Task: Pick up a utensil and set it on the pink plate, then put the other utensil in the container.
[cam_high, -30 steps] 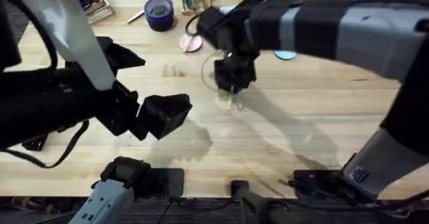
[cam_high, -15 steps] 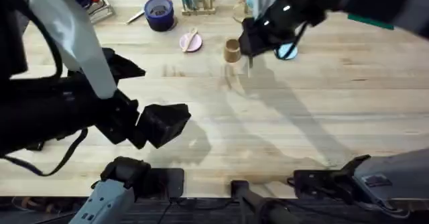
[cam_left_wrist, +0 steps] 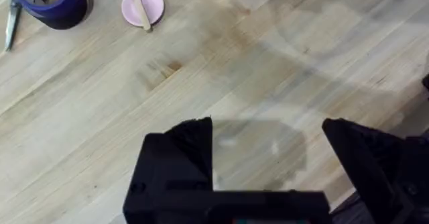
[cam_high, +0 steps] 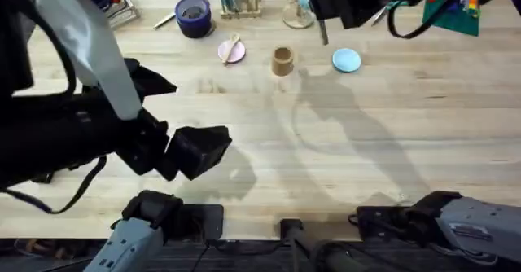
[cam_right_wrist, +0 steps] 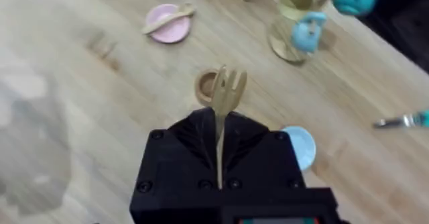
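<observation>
both of my arms are over the wooden table (cam_high: pixel 366 125). my right gripper (cam_right_wrist: pixel 221 150) is raised near the far edge, and its fingers are clamped on the thin handle of the fork (cam_right_wrist: pixel 226 100), whose prongs stick out past the fingertips. from the right wrist view the brown cup (cam_right_wrist: pixel 209 84) sits on the table just behind those prongs, upright, with its mouth open upward. from overhead the cup (cam_high: pixel 282 60) stands between the pink plate (cam_high: pixel 231 52) and the light-blue plate (cam_high: pixel 347 59), apart from both. the spoon (cam_high: pixel 230 44) lies across the pink plate, its handle reaching out over the rim; the left wrist view shows the same spoon (cam_left_wrist: pixel 136 0) resting on that plate (cam_left_wrist: pixel 151 8). my left gripper (cam_left_wrist: pixel 268 157) hangs over bare wood in the near left part of the table, well apart from the plates, its two dark fingers spread wide with nothing between them. a dark blue tub (cam_high: pixel 193 16) sits at the far edge, near the pink plate.
</observation>
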`<state>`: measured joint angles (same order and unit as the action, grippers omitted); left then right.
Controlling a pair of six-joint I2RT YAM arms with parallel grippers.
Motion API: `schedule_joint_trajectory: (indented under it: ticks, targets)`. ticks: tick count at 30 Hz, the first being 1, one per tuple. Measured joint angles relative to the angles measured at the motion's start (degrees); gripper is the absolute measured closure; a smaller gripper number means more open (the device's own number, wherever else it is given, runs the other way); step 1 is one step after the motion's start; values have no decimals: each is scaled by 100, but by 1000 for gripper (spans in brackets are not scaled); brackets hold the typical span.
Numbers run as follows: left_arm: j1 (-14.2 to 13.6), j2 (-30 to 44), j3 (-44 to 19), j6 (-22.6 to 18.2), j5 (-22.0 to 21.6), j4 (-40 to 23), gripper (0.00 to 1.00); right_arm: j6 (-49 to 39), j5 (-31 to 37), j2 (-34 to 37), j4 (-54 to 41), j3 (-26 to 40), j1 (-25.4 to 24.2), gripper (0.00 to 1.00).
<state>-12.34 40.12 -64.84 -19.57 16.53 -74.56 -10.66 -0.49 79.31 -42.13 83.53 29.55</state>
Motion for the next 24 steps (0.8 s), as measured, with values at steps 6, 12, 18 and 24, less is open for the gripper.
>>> schedule_joint_trajectory:
  ticks: [6,12,18,24]
  targets:
    - [0,0,0,1,0,0,7,-806,-1254,-62,6,0,-562,970]
    - [0,0,0,0,0,0,8,-1547,-2530,-62,9,0,-1304,971]
    - [0,0,0,0,0,22,7,-2336,-3829,-59,22,0,-1930,971]
    - [0,0,0,0,0,22,7,-2977,-5074,163,155,0,-2325,971]
